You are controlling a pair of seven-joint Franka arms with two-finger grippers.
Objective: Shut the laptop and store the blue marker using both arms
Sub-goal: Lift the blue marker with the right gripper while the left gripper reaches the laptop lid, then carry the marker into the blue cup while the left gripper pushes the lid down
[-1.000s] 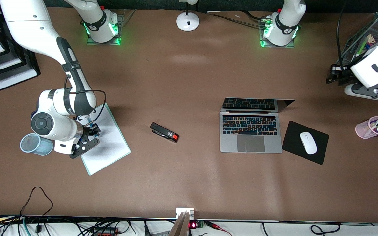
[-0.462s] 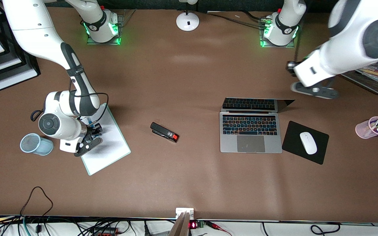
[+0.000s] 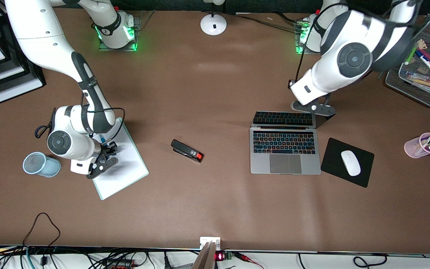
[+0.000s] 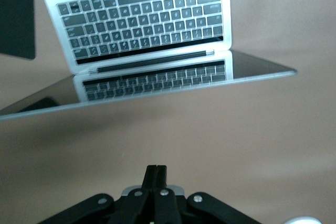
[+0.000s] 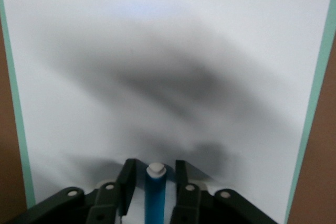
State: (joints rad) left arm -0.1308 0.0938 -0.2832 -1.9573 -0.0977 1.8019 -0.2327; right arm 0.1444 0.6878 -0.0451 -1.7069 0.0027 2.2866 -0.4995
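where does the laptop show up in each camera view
Front view: the laptop lies open on the table, beside the black mouse pad, with the left gripper above its screen edge.
Left wrist view: the laptop fills the upper part, keyboard mirrored in its screen.
Right wrist view: not in it; only white paper and the blue marker.
Shared landmark: the mouse pad's dark corner beside the keyboard.
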